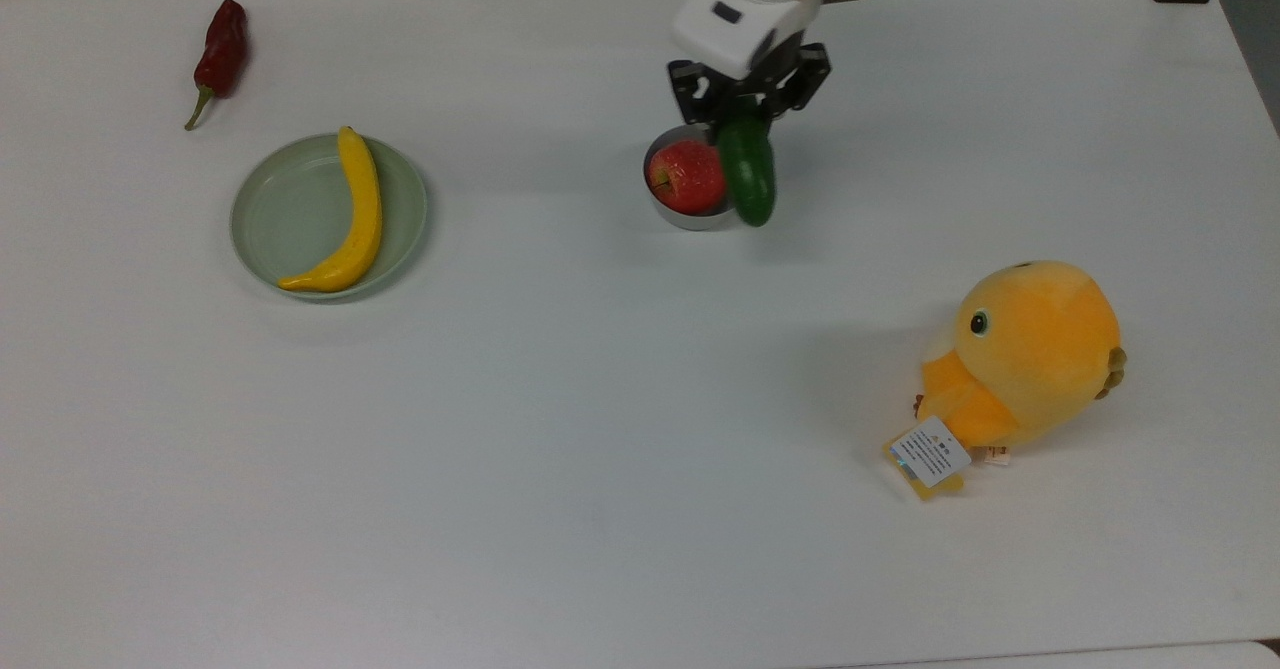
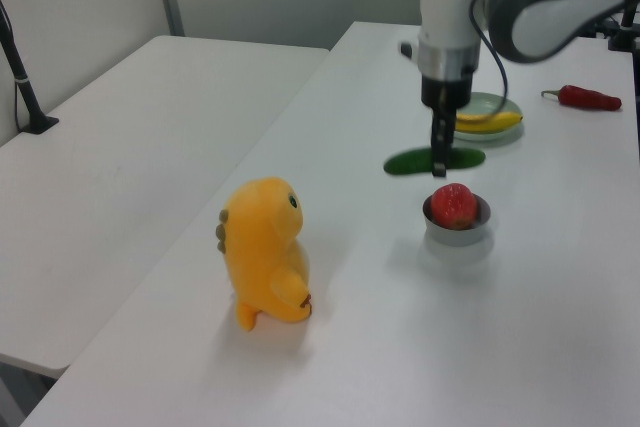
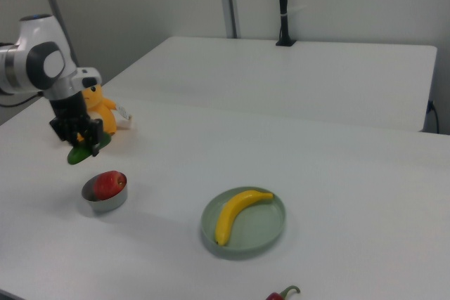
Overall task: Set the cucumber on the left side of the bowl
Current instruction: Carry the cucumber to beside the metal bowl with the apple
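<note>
We see the gripper [image 1: 745,114] grasping the cucumber [image 1: 748,171] level above the counter [image 1: 600,399], its free end toward the top view's bottom.

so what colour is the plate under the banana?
Pale green plate, clearest in the top view; the banana is yellow.

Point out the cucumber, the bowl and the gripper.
cucumber [image 1: 749,174]: top view, middle of its dark green body.
bowl [image 1: 688,218]: top view, grey rim nearest the camera, below the apple.
gripper [image 1: 745,109]: top view, midway between the fingertips, at the cucumber's held end.
</note>
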You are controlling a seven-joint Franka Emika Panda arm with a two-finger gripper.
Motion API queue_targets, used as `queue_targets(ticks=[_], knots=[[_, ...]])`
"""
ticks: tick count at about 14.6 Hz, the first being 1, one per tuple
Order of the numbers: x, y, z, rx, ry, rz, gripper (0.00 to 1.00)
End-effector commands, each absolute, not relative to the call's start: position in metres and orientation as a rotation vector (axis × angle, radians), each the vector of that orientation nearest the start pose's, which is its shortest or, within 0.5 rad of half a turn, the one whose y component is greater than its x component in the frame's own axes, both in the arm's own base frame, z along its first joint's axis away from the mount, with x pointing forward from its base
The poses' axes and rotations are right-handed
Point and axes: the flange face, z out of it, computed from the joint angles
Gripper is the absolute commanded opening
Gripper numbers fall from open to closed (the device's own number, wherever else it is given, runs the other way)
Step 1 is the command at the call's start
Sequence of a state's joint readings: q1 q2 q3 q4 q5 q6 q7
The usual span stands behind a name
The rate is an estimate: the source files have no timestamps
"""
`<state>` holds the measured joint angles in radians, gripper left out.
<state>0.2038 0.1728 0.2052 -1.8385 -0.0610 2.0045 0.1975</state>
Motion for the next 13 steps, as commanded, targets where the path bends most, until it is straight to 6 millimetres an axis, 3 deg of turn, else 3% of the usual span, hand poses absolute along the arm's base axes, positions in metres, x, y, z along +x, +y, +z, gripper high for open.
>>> queue_targets(ticks=[1,5,8,13], knots=[[0.532,0.263,0.418,-3.115,-0.487,0.071,0.17],[0.526,0.285,0.397,-3.107,-0.455,0.113,0.17],[0.529,0.303,0.378,-3.097,-0.174,0.0,0.18],[0.524,0.312,0.363,-3.105,-0.065,0.007,0.19]])
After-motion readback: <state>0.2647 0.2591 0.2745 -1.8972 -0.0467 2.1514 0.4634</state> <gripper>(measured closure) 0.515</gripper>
